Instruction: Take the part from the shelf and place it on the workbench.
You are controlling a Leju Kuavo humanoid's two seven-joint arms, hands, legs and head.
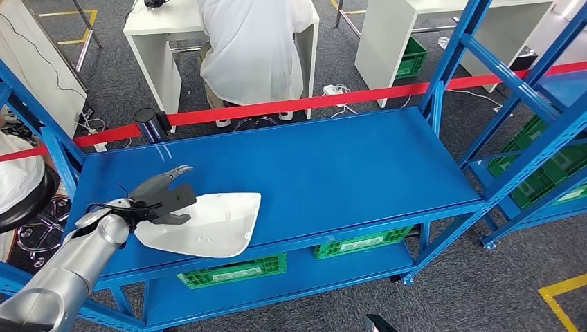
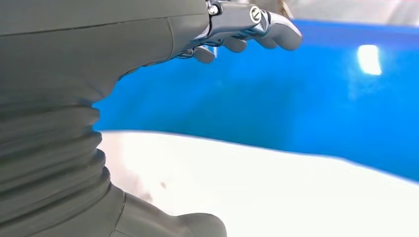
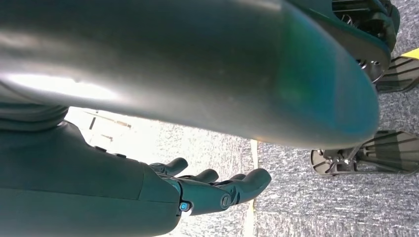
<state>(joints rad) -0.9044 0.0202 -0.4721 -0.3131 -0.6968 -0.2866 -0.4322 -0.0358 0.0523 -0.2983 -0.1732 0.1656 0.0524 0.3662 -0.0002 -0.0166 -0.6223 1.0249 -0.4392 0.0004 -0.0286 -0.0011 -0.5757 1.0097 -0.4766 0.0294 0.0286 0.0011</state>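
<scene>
1. The white part [image 1: 214, 223] lies at the near left edge of the blue shelf [image 1: 332, 166], with the left hand [image 1: 158, 197] over its left end, fingers spread wide and gripping nothing.
2. The right hand [image 3: 207, 190] hangs loosely open above grey carpet [image 3: 316, 207].
3. Green crates [image 1: 235, 271] sit on the lower shelf.
4. Beyond a red barrier tape [image 1: 304, 104], a person [image 1: 253, 48] sits at a white desk [image 1: 163, 28].

Left hand [image 1: 160, 200] over white part's [image 1: 211, 225] left end, fingers spread | part flat on blue shelf [image 1: 332, 166] | person seated behind [image 1: 253, 48]
</scene>
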